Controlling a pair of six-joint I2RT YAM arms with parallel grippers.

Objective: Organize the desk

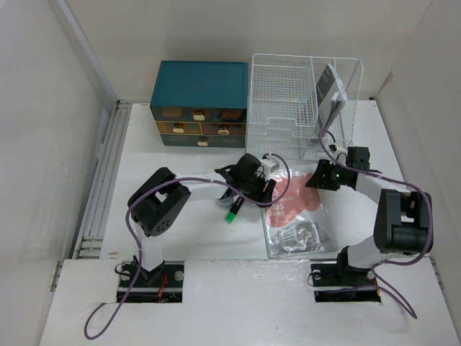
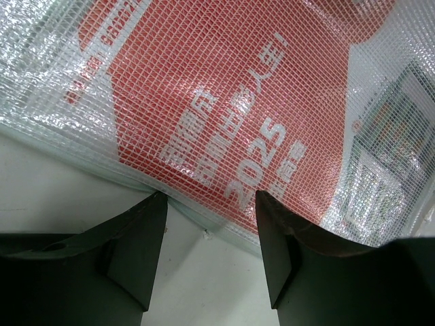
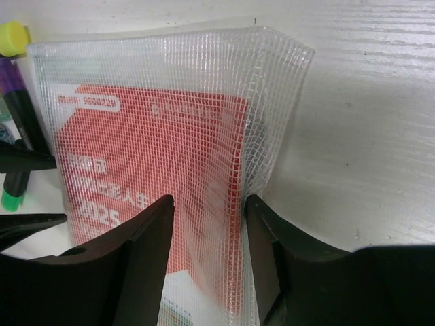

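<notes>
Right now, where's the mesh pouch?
Top view: the mesh pouch lies on the desk, right of centre, in front of the wire rack, markers to its left.

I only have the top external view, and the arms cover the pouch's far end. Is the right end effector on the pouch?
Observer: The right wrist view shows the edge of the mesh pouch between the fingers of the right end effector. I cannot tell whether they pinch it.
Operator: And the left one?
Observer: The left end effector is open. It hangs over the pouch's edge, with the desk and the pouch below.
Operator: Anything hidden beside the pouch?
Observer: Yes, markers lie along its side. One is yellow-capped and one is purple.
</notes>
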